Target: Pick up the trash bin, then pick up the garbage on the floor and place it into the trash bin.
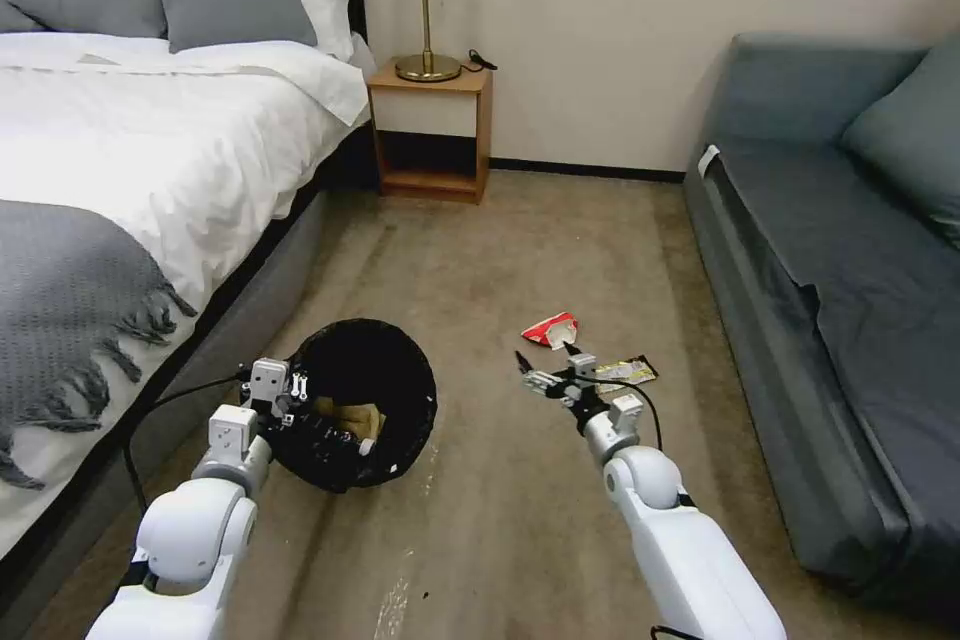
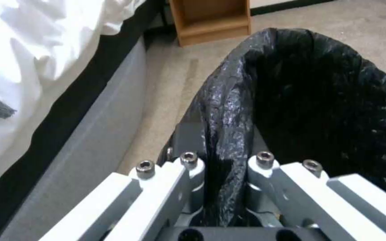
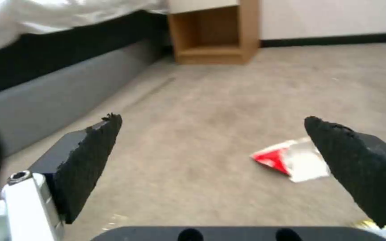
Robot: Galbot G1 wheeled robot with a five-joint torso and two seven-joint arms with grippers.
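Observation:
The trash bin (image 1: 400, 370), lined with a glossy black bag, is tilted toward me and held off the carpet, with a crumpled brown paper bag (image 1: 358, 416) inside it. My left gripper (image 1: 300, 402) is shut on its near rim; in the left wrist view the trash bin's bag rim (image 2: 229, 110) is pinched in the left gripper (image 2: 226, 158). My right gripper (image 1: 545, 362) hangs open and empty over the floor. Just beyond it lies a red-and-white packet (image 1: 552, 328), which appears between the pads of the right gripper (image 3: 213, 120) as the packet (image 3: 291, 160). A gold-and-black wrapper (image 1: 628, 372) lies beside the right wrist.
A bed (image 1: 150, 170) with a dark base runs along the left. A wooden nightstand (image 1: 430, 130) with a lamp stands at the back wall. A blue-grey sofa (image 1: 850, 300) fills the right side. Open carpet (image 1: 520, 250) lies between them.

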